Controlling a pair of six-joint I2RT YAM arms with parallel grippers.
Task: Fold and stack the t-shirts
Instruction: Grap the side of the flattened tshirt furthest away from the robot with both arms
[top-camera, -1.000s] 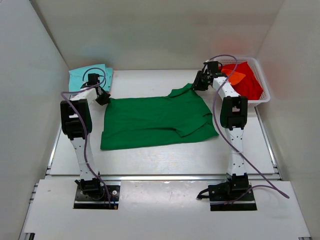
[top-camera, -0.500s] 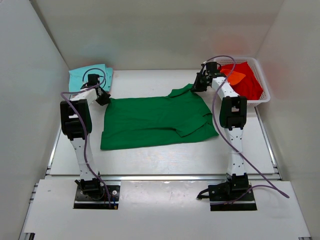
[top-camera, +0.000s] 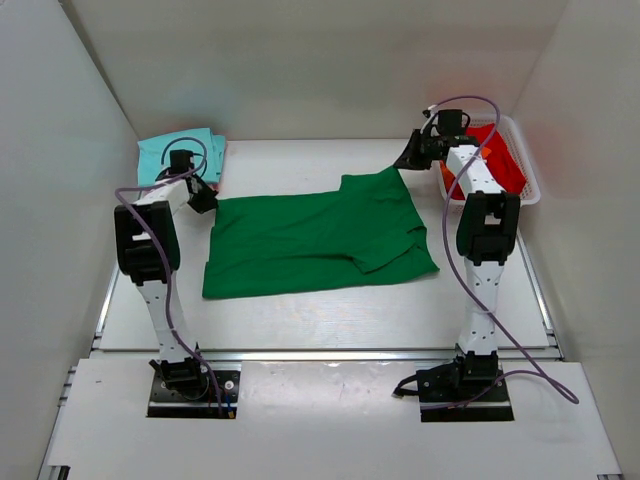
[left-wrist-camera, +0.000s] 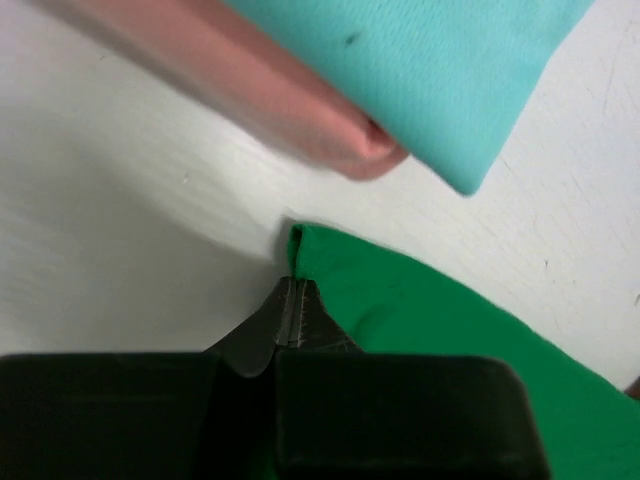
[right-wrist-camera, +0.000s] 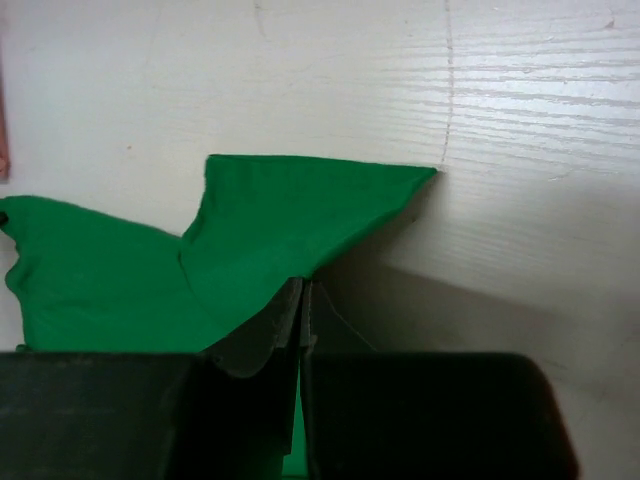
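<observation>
Overhead from behind; wrists close, apparently downward; share green t-shirt (top-camera: 310, 235)

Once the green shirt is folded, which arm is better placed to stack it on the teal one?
Probably left: the left gripper, shut on the green shirt, sits beside the teal shirt; the right gripper holds the corner by the basket.

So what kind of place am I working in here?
Probably a lab test cell: plain white panel walls box in a white table, the left arm and right arm are bolted at its near edge, and a green t-shirt lies spread for folding.
</observation>
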